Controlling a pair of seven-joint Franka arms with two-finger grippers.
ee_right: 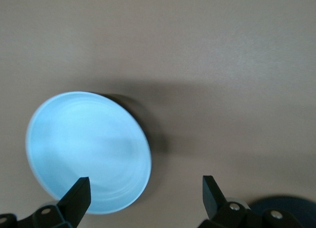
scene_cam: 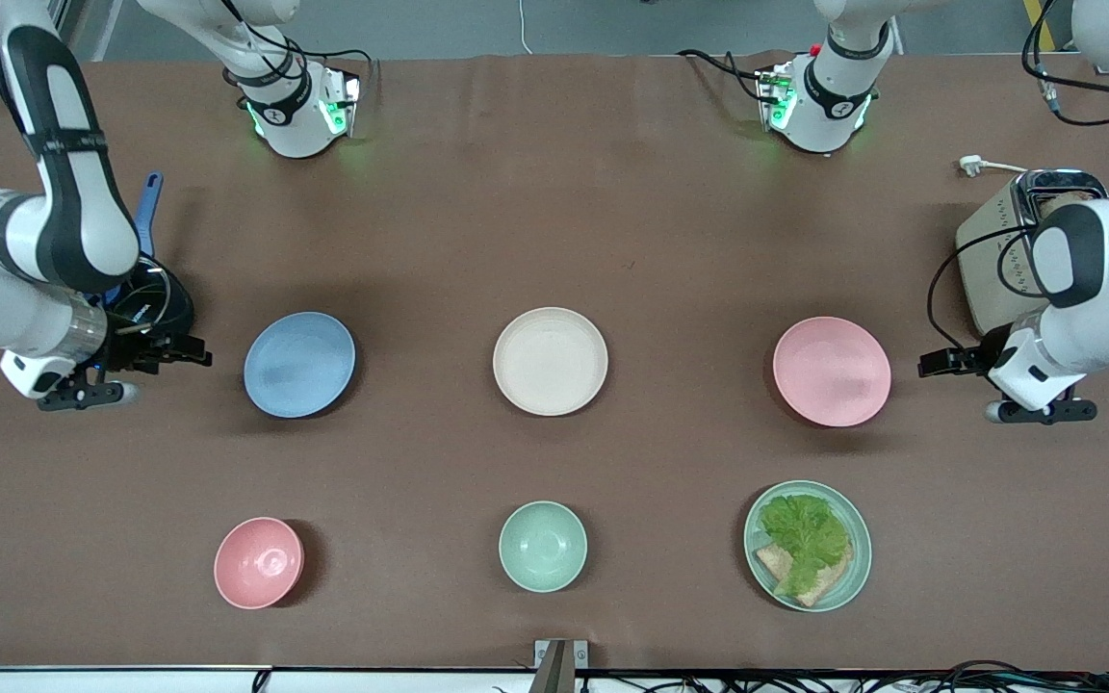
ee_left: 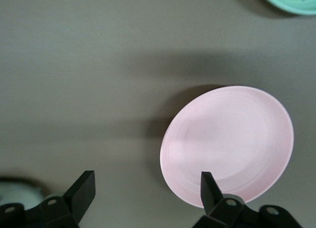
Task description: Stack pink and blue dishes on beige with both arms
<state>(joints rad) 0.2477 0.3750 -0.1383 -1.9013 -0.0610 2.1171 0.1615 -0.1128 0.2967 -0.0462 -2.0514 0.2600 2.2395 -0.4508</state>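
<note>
Three plates lie in a row across the table's middle. The beige plate (scene_cam: 551, 361) is in the centre. The blue plate (scene_cam: 299, 364) (ee_right: 89, 149) lies toward the right arm's end and the pink plate (scene_cam: 832, 371) (ee_left: 227, 144) toward the left arm's end. My right gripper (scene_cam: 187, 353) (ee_right: 145, 186) hangs open over bare table just beside the blue plate's rim, holding nothing. Beside the pink plate's rim my left gripper (scene_cam: 941, 363) (ee_left: 147, 183) is likewise open and empty, one finger overlapping the plate's edge in its wrist view.
Nearer the front camera stand a pink bowl (scene_cam: 259, 563), a mint-green bowl (scene_cam: 543, 546) and a mint-green plate (scene_cam: 859, 553) with lettuce and bread. A toaster (scene_cam: 1002, 245) sits at the left arm's end. A dark pan with a blue handle (scene_cam: 147, 204) lies under the right arm.
</note>
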